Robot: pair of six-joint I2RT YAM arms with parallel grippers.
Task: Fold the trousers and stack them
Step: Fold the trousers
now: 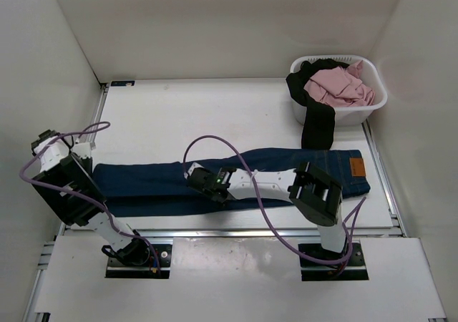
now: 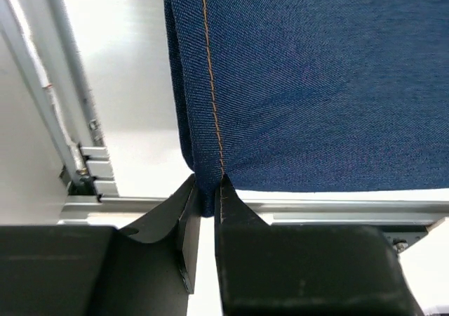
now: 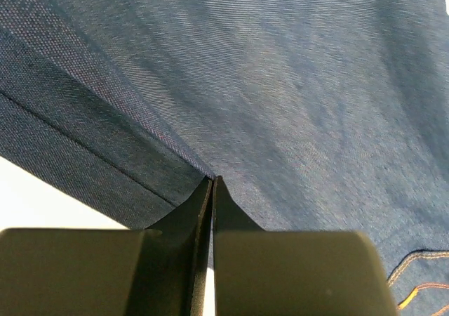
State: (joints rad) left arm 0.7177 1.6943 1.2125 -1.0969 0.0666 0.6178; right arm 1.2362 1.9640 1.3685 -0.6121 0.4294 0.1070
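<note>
The trousers (image 1: 157, 179), dark navy jeans with a tan waistband patch (image 1: 356, 167), lie flat across the near part of the table, waist to the right and legs to the left. My left gripper (image 1: 87, 157) is at the leg end. In the left wrist view it (image 2: 208, 189) is shut on the corner of the denim (image 2: 316, 84) beside a tan seam. My right gripper (image 1: 192, 175) reaches left over the middle of the legs. In the right wrist view it (image 3: 212, 181) is shut at the edge of an upper denim layer (image 3: 295, 98), with lower layers to the left.
A white basket (image 1: 372, 104) at the back right holds a pink garment (image 1: 336, 86). A black garment (image 1: 318, 125) hangs over its front onto the table, just above the jeans' waist. A metal rail (image 2: 316, 207) runs along the near table edge. White walls enclose the table.
</note>
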